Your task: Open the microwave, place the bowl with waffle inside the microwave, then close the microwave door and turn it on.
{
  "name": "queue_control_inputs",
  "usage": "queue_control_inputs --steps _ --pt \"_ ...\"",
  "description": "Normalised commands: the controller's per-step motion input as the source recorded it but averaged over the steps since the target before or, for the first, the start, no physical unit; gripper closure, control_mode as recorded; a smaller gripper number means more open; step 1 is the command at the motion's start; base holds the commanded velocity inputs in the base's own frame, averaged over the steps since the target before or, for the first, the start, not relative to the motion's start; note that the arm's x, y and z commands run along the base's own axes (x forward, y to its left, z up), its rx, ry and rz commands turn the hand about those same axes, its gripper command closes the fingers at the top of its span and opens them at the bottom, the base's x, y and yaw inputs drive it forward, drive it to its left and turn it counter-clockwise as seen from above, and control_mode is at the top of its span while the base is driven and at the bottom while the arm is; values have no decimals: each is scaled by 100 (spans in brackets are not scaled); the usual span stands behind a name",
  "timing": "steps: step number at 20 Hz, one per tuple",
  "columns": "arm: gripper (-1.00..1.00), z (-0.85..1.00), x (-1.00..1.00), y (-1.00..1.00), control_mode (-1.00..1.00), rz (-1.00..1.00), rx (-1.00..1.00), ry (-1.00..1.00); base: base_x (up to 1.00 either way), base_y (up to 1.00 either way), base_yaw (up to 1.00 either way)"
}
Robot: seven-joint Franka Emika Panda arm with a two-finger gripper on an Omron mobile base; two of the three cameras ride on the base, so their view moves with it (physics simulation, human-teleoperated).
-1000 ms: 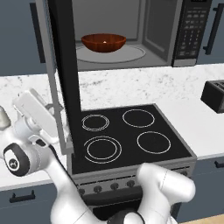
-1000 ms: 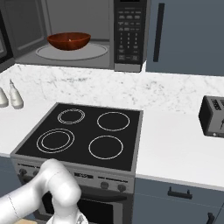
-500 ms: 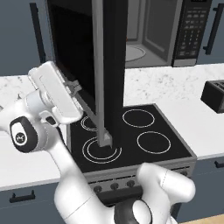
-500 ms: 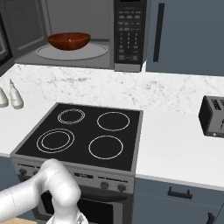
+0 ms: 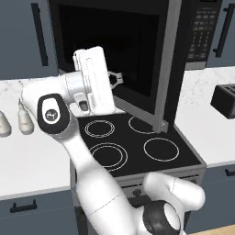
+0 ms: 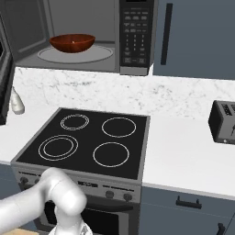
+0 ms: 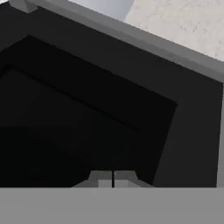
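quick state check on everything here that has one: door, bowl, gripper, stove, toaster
microwave door: partly open, swung out over the stove
microwave: cavity exposed
bowl: upright on the turntable inside the microwave
gripper: shut, holding nothing, tips at the door's dark window
stove: rings bare
toaster: slots look empty

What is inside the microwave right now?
In the right base view, the microwave cavity holds a reddish-brown bowl on the round glass turntable. Whatever lies in the bowl is hidden by its rim. In the left base view, the half-swung microwave door covers the cavity.
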Motion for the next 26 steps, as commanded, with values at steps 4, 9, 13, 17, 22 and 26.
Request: queue_control_inputs --steps 4,9,13,17,22,26 --pt "100 11 16 -100 -100 11 26 26 0 0 0" --pt "100 24 43 -100 -100 22 28 18 0 0 0" --pt "100 25 70 -97 -100 33 30 3 0 0 0" --pt "100 1 91 -78 -100 40 22 12 0 0 0" --pt "100 0 100 -55 -100 45 13 23 0 0 0" --pt "100 -1 100 -39 -100 44 11 25 0 0 0"
